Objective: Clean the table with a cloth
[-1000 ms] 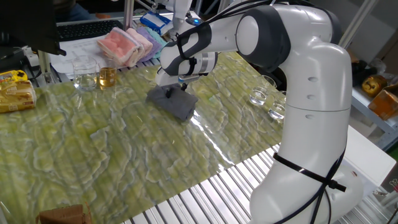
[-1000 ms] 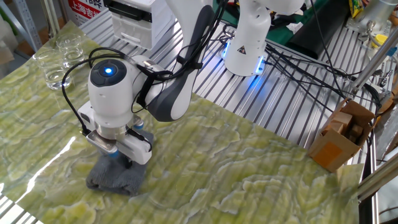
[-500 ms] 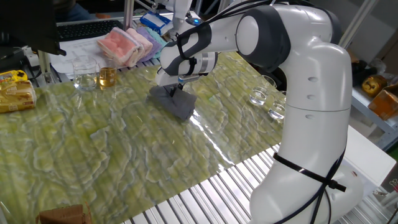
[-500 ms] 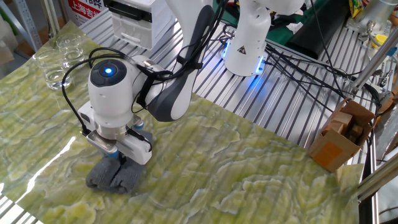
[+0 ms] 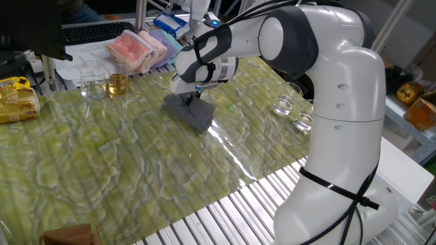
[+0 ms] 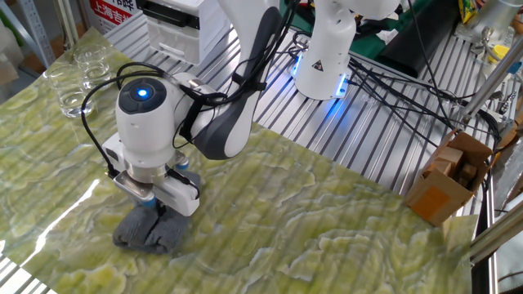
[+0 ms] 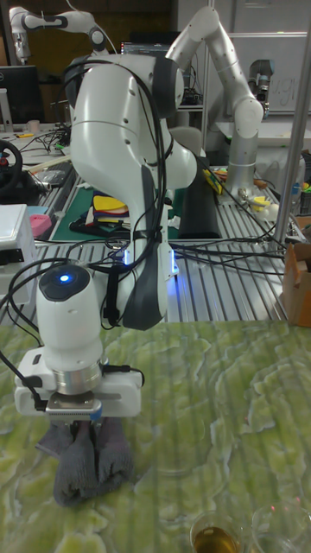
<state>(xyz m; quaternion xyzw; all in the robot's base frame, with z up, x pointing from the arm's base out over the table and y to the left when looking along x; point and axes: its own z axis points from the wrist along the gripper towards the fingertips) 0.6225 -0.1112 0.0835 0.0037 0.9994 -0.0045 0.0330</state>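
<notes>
Gripper (image 6: 158, 210) pointing straight down, fingers open around bunched dark grey cloth (image 6: 152, 232) at lower left of frame. Cloth lying on yellow-green table (image 6: 327, 237). Red lettering on sign (image 6: 113, 11) at top left, probably too blurred for reading.

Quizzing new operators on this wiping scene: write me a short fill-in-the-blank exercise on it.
1. The gripper is open around the dark grey ____.
2. The cloth rests on the yellow-green ____.
3. In the tall fixed view, the wrist above the gripper shows a glowing ____ light.
4. The glass near the pink packets holds an ____ liquid.

Missing words: cloth; table; blue; amber
</notes>
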